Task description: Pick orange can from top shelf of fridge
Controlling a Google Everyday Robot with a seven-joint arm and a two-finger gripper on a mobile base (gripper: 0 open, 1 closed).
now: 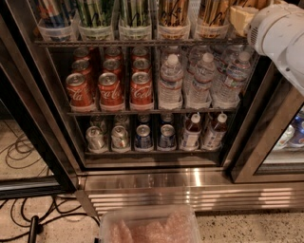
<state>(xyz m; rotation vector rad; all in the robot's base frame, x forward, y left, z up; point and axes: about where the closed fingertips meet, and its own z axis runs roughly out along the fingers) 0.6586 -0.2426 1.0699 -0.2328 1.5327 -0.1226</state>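
1. Clearly the pick is not yet done: the orange can [212, 10] stands in a clear tub on the top shelf [142, 42] of the fridge [190, 182], toward the right end. Only its lower body shows, below the upper edge of the view.
2. A 2nd tub of similar cans [173, 12] sits just to its left, and green-striped cans [97, 12] stand further left.
3. The pincer [241, 18] is at the upper right, at shelf height, just beside the right-hand tub. The white arm [280, 33] comes in from the right behind it.
4. I cannot tell whether the pincer is spread or pressed together, and nothing shows it pinching a can.
5. Done, as I judge it: the door appears open and the arm is up at the right shelf.
6. Left to do: take hold of the can, lift it clear of the tub and draw it out past the door frame.
7. On the rack below, red cola cans [110, 90] and water bottles [202, 80] stand in rows.
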